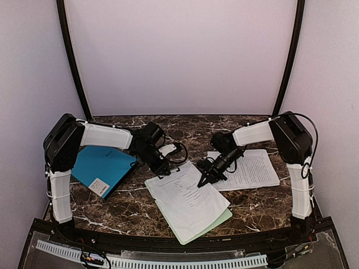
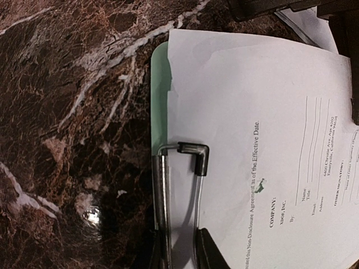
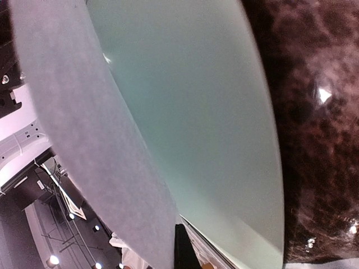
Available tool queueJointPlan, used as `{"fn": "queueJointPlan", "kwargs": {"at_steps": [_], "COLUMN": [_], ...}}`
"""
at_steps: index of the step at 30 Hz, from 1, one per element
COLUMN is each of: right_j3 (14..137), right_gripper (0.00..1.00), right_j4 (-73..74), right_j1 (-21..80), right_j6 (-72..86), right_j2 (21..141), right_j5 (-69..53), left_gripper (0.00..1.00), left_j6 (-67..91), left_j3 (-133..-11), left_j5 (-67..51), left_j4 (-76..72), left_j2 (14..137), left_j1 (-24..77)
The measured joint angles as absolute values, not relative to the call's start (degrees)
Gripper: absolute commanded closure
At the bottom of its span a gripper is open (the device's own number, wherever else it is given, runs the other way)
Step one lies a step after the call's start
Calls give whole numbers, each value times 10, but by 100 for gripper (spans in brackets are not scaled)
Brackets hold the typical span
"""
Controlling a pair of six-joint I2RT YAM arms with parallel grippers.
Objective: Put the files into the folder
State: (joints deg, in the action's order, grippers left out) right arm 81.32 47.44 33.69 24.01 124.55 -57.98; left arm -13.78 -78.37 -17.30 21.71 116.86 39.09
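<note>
The teal folder (image 1: 104, 165) lies closed at the left with its white label toward me. One printed sheet (image 1: 188, 202) lies on a pale green clipboard (image 1: 216, 221) at the centre; a second sheet (image 1: 249, 168) lies flat at the right. My left gripper (image 1: 162, 165) is shut on the clipboard's wire clip (image 2: 193, 151) at the sheet's far end (image 2: 252, 112). My right gripper (image 1: 202, 180) grips that sheet's right edge. In the right wrist view the sheet (image 3: 84, 123) is lifted off the green board (image 3: 196, 112), with one finger (image 3: 182, 246) under it.
The dark marble table (image 1: 129, 207) ends in a black front rail. White walls and black frame posts enclose the back and sides. The folder sits close under my left arm.
</note>
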Motion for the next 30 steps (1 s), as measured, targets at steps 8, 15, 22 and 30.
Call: {"fn": "queueJointPlan", "kwargs": {"at_steps": [8,15,22,30], "right_j3": [820,827,834,836], "right_gripper": [100,100,100,100], "right_j4": [483,497,504,505], "right_j1": [337,337,337,339], "right_j6": [222,203,192,191], "right_j2": [1256,1261,1262,1264], "right_j5": [-567,-554,-546,-541], "left_gripper": [99,99,99,99], "left_j6": [-139,-139,-139,-139], "left_j3": [-784,-784,-784,-784], "left_j5": [-170,-168,-168,-166], "left_j4": [217,217,217,217], "left_j2": [1168,1168,1168,1168], "left_j1": [392,393,393,394]}}
